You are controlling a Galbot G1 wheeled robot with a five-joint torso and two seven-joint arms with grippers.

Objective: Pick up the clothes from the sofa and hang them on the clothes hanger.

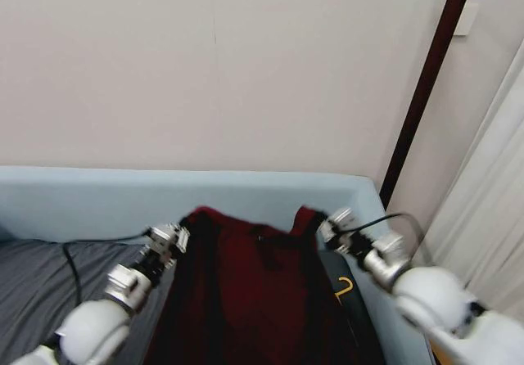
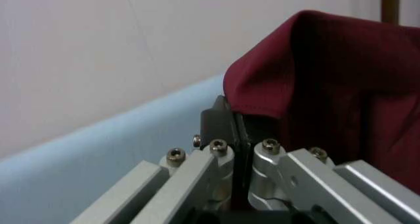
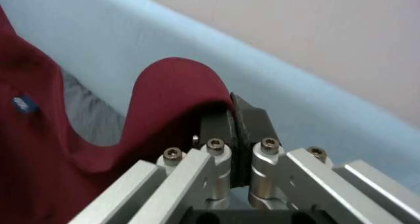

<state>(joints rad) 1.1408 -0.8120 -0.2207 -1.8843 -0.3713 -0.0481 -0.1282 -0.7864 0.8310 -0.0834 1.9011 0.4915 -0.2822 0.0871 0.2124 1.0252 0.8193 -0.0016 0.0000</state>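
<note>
While the dark red garment (image 1: 246, 299) hangs between my arms, I note left to right. My left hand (image 1: 173, 238) is pinched tight on one shoulder edge of the cloth. There is one garment. Its top is held up in front of the pale blue sofa (image 1: 82, 197) back, and its lower part runs out of view. I judge it light, soft and limp, sagging wherever unsupported. It is best held at the shoulders, spread wide, so the neck stays open. My right hand (image 1: 329, 224) is clamped on the other shoulder. Farther right, one dark rack post (image 1: 422, 95) stands by the wall. Count: one garment, two hands, one post.
</note>
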